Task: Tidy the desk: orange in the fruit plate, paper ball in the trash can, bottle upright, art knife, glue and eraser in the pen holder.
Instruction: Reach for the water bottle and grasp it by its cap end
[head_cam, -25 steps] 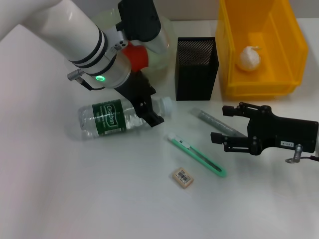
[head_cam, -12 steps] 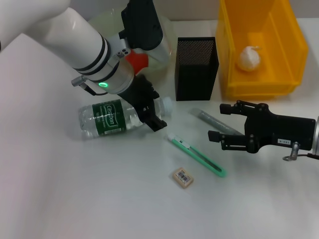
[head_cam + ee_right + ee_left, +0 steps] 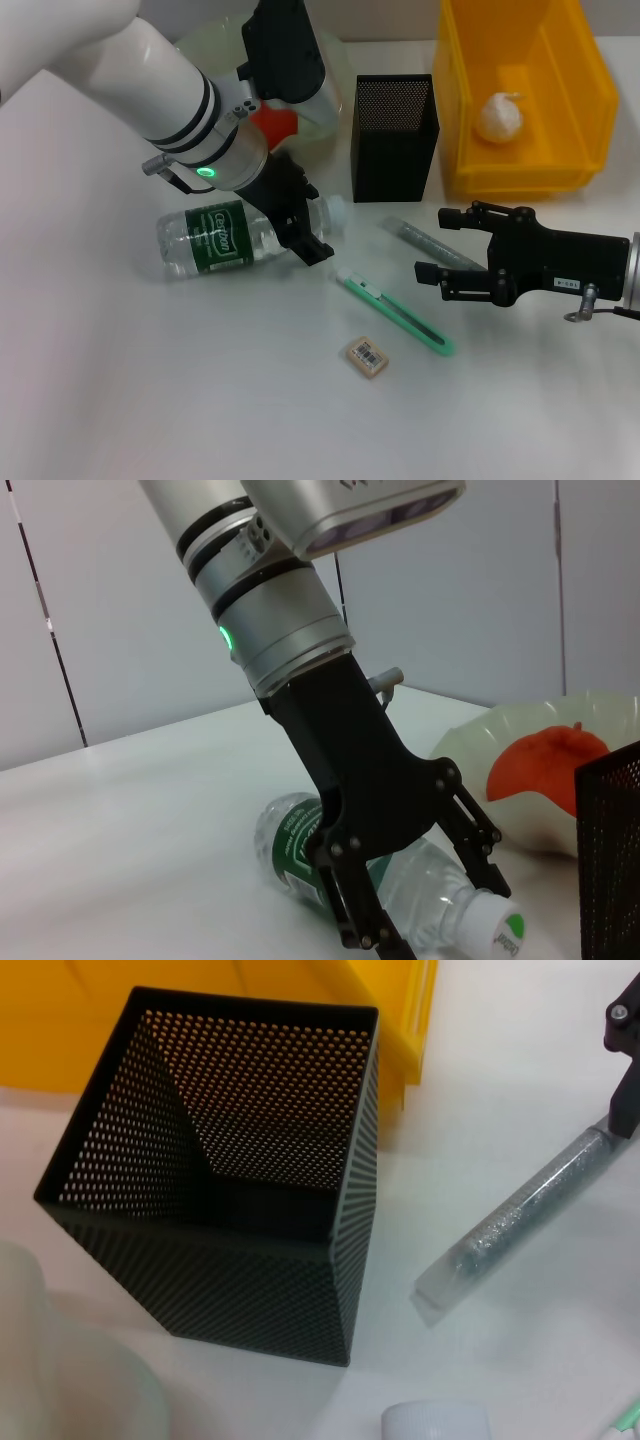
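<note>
Where the white counter [image 3: 150, 400] lies nearest the robot, a small tan rectangular eraser [image 3: 366, 357] rests flat. Just beyond the eraser lies the green slim art knife [image 3: 394, 311], set diagonally. Beside the knife's far end, the right gripper [image 3: 446, 247] hovers, black jaws apart, above the end of the clear glitter glue tube [image 3: 432, 244] lying on the counter, not touching it. To the other side of the knife, the clear plastic bottle with a green label and white cap [image 3: 238, 233] lies on its side. The left gripper [image 3: 300, 225] is down over the bottle's neck end, jaws spread on either side of it; contact cannot be told. Beyond the glue tube stands the black mesh square pen holder [image 3: 394, 137], upright. Beside the pen holder, on the bottle's side, the pale translucent fruit plate [image 3: 215, 45] holds the orange [image 3: 277, 121], partly hidden by the left arm. On the pen holder's other side, the yellow plastic bin [image 3: 525, 90] contains the white crumpled paper ball [image 3: 499, 116].
</note>
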{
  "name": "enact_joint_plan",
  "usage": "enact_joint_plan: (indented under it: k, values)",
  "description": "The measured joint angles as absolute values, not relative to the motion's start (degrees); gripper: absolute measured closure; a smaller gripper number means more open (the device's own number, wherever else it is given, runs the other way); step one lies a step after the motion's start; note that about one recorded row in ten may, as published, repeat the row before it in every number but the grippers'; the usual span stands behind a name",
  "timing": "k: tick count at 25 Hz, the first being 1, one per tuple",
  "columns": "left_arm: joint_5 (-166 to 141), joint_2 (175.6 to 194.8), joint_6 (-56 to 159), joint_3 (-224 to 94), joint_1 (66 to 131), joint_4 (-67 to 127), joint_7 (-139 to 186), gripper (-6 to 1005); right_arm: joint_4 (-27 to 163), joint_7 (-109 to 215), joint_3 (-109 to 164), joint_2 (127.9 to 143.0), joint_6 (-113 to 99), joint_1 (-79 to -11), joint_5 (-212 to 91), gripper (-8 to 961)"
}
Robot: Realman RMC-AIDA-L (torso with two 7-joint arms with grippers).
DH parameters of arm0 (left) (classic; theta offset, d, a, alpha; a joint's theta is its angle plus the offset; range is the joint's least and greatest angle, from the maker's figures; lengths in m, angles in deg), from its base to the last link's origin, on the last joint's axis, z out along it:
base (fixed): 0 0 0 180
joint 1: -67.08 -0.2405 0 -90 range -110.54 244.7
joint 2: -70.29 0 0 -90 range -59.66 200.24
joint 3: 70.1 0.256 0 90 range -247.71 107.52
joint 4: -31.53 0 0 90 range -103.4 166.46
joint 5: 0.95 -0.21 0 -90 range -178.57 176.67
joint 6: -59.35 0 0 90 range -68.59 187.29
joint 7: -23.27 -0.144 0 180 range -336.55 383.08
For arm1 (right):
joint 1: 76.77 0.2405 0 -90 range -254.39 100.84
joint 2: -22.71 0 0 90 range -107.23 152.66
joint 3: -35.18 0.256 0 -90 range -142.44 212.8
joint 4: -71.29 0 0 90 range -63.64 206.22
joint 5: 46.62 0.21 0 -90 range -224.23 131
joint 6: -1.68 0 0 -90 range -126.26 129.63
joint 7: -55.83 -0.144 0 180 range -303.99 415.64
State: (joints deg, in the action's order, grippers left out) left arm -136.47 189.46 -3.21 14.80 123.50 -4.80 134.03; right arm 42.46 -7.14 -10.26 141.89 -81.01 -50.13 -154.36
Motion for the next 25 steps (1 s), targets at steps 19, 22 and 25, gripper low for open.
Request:
enact_joint_plan:
  k: [19,22,25]
  values:
    - [-136.05,189.46,-3.68,14.89,123.17,-5.21,132.58,488,42.55,-7.11,-10.26,141.89,-81.02,-49.68,-154.01,130]
    - [-136.17,189.46,-3.73,14.9,122.95,-5.41,132.43,537,42.55,-7.11,-10.26,141.89,-81.02,-49.61,-153.97,130]
    - [-135.96,189.46,-3.76,14.9,122.62,-5.84,131.93,553,42.55,-7.15,-10.2,141.89,-80.97,-49.58,-153.93,130]
